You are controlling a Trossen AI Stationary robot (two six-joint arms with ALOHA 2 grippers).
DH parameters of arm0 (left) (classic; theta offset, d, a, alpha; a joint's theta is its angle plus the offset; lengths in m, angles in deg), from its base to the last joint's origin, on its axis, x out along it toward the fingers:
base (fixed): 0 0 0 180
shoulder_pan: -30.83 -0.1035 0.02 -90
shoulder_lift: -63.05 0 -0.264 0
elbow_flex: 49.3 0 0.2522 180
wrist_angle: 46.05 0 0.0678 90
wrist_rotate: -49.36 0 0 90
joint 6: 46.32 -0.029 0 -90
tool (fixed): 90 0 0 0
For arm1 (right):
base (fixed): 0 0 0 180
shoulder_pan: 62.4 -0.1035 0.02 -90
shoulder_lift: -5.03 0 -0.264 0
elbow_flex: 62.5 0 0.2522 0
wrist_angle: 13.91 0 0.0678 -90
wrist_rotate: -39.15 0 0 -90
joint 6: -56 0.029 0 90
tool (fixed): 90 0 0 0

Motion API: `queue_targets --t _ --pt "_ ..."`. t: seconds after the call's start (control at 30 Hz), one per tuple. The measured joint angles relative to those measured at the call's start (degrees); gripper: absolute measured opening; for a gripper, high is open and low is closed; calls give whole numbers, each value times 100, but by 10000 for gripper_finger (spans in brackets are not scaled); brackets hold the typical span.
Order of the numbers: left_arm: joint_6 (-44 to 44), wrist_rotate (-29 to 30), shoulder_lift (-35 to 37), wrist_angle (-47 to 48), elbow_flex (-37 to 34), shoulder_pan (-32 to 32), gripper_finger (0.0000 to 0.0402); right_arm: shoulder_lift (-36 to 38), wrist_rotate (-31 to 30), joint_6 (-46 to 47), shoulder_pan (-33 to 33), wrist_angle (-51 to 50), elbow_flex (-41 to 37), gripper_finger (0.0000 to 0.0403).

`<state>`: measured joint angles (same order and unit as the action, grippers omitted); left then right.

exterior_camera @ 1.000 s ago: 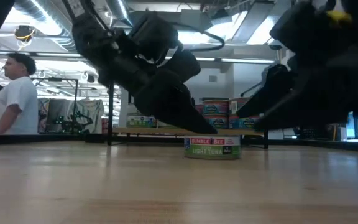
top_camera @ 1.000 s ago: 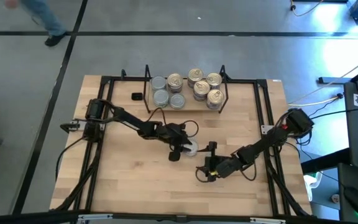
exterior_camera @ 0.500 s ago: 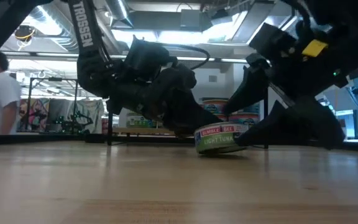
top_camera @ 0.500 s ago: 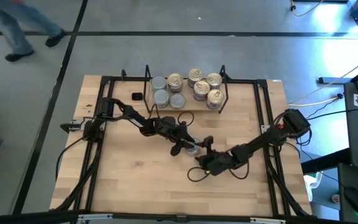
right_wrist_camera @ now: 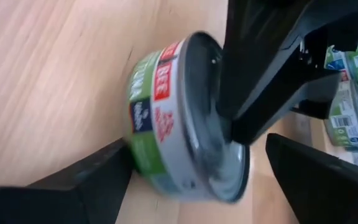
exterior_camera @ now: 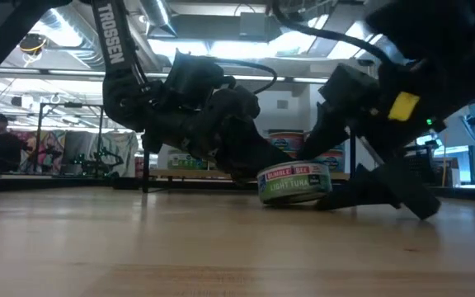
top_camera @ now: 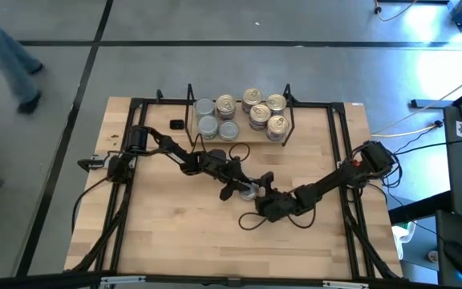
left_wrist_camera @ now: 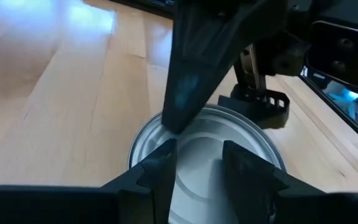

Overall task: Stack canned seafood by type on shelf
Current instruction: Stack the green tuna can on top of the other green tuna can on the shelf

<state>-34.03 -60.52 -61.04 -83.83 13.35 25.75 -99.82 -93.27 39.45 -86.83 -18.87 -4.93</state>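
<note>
While about eight tins [top_camera: 251, 108] already sit sorted on the shelf [top_camera: 239, 138], one tuna tin [exterior_camera: 293, 182] remains mid-counter, tipped up and pressed on by the left gripper's part-open fingers, with the right gripper [top_camera: 265, 197]'s jaws spread wide around it.

Wood table [top_camera: 175, 233], wire shelf [top_camera: 239, 135] of tins [top_camera: 257, 111], tilted tuna tin [exterior_camera: 293, 182]
</note>
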Motion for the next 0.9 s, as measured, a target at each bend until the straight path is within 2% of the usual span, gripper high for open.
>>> queue_targets --t 0.13,0.2,0.33,0.37,0.57,0.63,0.73,0.9 --pt "-1 12 0 -1 -6 18 131 -87 102 -2 94 350 -6 322" --pt "14 19 0 -5 -10 26 131 -91 99 -26 91 429 -13 281" --pt "259 20 0 -114 -28 24 131 -99 125 85 64 412 -13 170" --pt "317 18 2 -158 -29 22 131 -103 42 114 49 395 -13 162" --pt "665 175 393 4 -80 136 131 18 -5 252 -163 304 -20 161" --pt "702 308 682 284 -109 252 131 200 84 316 -260 255 -26 144" --pt "424 695 1288 1167 -125 426 131 553 267 366 -348 144 -52 139" --pt "-213 1926 2471 3220 -111 596 131 1302 332 327 -363 166 -42 139"
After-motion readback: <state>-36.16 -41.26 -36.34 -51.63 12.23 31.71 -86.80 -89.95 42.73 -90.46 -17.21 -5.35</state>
